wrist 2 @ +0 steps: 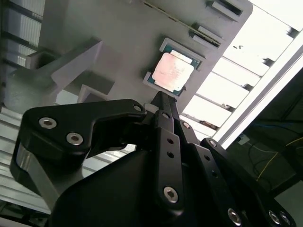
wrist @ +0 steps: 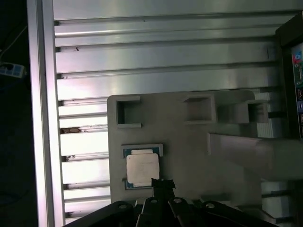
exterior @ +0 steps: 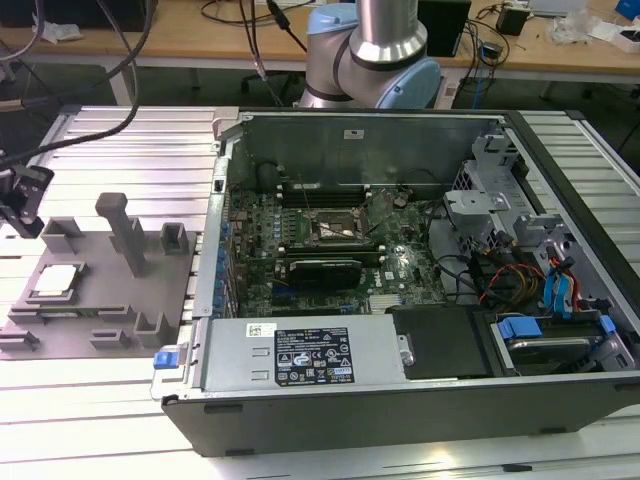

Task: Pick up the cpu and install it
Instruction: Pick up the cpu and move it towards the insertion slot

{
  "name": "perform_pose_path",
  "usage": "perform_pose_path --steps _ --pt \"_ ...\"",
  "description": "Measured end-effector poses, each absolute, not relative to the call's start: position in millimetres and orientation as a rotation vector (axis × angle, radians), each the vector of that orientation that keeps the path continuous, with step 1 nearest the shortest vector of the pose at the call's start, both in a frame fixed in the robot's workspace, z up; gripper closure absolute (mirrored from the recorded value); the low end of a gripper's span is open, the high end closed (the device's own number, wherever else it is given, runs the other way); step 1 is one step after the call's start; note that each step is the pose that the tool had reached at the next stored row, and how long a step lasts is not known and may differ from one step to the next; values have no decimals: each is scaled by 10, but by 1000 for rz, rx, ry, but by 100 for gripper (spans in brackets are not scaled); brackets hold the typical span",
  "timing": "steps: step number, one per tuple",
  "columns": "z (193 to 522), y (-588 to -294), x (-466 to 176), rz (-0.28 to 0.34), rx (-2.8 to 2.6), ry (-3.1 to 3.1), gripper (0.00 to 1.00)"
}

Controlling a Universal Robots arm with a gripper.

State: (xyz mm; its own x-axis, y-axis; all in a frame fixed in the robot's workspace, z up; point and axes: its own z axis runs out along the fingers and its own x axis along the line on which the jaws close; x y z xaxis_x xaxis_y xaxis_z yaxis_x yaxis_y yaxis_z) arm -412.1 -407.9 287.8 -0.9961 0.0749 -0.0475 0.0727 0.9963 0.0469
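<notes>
Plainly, the cpu (wrist: 142, 169) is not yet picked up: it lies flat, pale metal lid upward, in a shallow pocket with low raised corners on the grey fixture plate (wrist: 189, 142). That pocket seems meant to fix the chip's place and heading, so that it can be found and taken squarely, and lid-up keeps its contact side off anything that might touch it. The gripper (wrist 2: 159, 97) hangs over this plate with its fingers brought together into one narrow tip and nothing between them. In both wrist views that tip points at the edge of the chip, and I judge it to be above the chip, not on it. In the exterior view the fixture sits on the slotted aluminium table (exterior: 130, 150), at the exterior view's left of the open computer case (exterior: 400, 410). The case lies on its side so that the motherboard (exterior: 290, 250) faces up, and the dark cpu socket (exterior: 335, 228) near the board's middle stands empty, well apart from the chip.
</notes>
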Motion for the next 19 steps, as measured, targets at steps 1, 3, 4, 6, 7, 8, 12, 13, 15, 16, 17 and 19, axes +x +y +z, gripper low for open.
perform_pose_path --steps 1,3,4,6,7,8,12,13,15,16,17,19 --pt "2851 -4086 -4121 70 114 3091 89" --pt "2813 -4095 -4122 70 114 3093 89" --pt "2772 -4105 -4122 69 115 3097 89" --pt "2705 -4110 -4125 69 115 3100 89" --pt "2672 -4112 -4128 69 115 3101 89" --pt "2649 -4113 -4130 69 115 3101 89" --pt "2550 -4113 -4160 69 115 3102 89" --pt "2532 -4113 -4169 69 115 3102 89" --pt "2477 -4114 -4186 69 115 3102 89" --pt "2458 -4114 -4187 69 115 3102 89" --pt "2437 -4114 -4188 69 115 3103 89" --pt "2354 -4114 -4196 69 115 3103 89"
